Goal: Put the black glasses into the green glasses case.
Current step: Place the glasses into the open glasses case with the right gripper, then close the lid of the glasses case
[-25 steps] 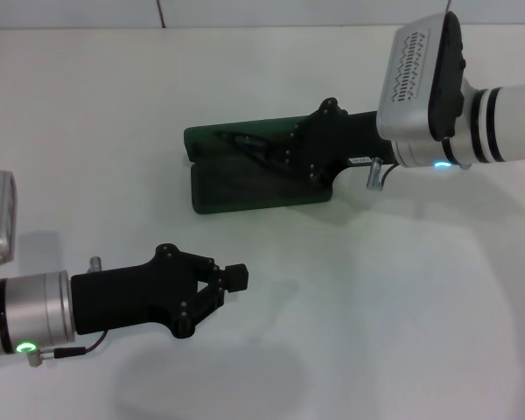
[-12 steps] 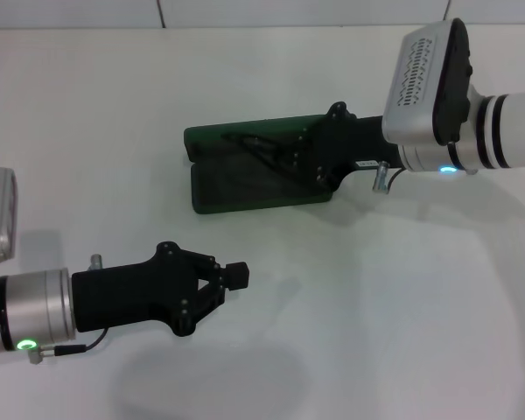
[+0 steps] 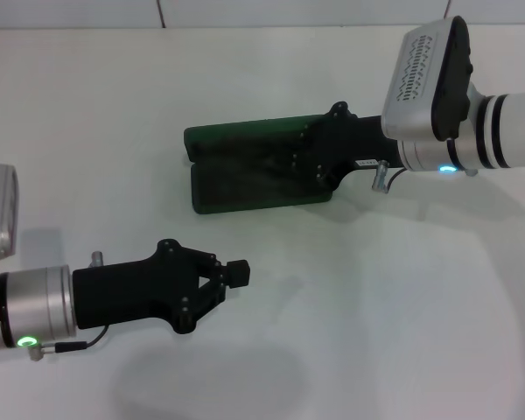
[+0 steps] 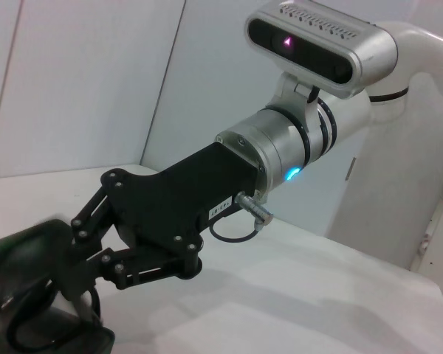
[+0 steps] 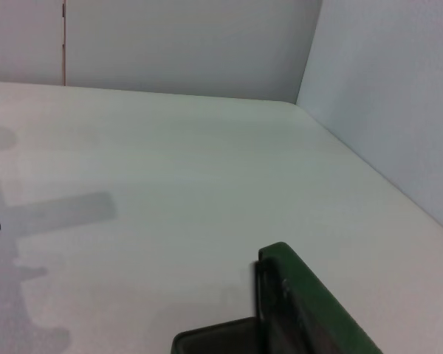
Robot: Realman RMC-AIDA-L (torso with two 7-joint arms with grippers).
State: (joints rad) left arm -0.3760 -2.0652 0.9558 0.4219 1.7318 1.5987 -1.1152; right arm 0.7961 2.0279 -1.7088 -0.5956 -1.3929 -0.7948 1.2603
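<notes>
At seven o'clock on the white table, the left gripper hovers idle, jaws closed on nothing. Toward one o'clock lies the open green glasses case, the black glasses inside it. Right gripper is clamped on the case's right end, its jaws slightly open.

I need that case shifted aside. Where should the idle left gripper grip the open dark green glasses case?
Probably its left short end, coming from the robot's left: the dark green glasses case lies open and flat, long side left to right, and the right gripper covers its right end; the left gripper is nearer there.
</notes>
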